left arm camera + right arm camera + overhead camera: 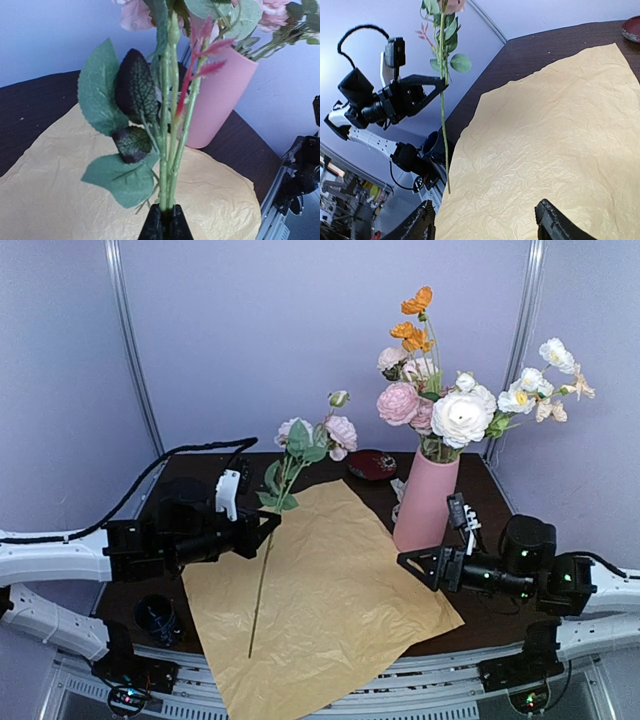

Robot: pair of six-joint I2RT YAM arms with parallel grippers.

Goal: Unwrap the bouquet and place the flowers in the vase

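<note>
Flowers (pixel 440 405) stand as one bunch in the single pink vase (pixel 425 502); left of it lies one flat sheet of crinkly tan paper (pixel 340 610). Further left, the left gripper (pixel 270 525) pinches one leafy sprig (pixel 262 580), held upright. The right gripper (pixel 405 562), by the vase's foot, gapes and holds nothing; its wrist view shows its fingertips

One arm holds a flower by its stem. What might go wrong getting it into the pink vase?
The left gripper pinches the flower on its thin stem, with a long tail below; it might slip, or snag the paper. The vase is already crowded with blooms, so the stem may miss the mouth or nudge it over.
</note>
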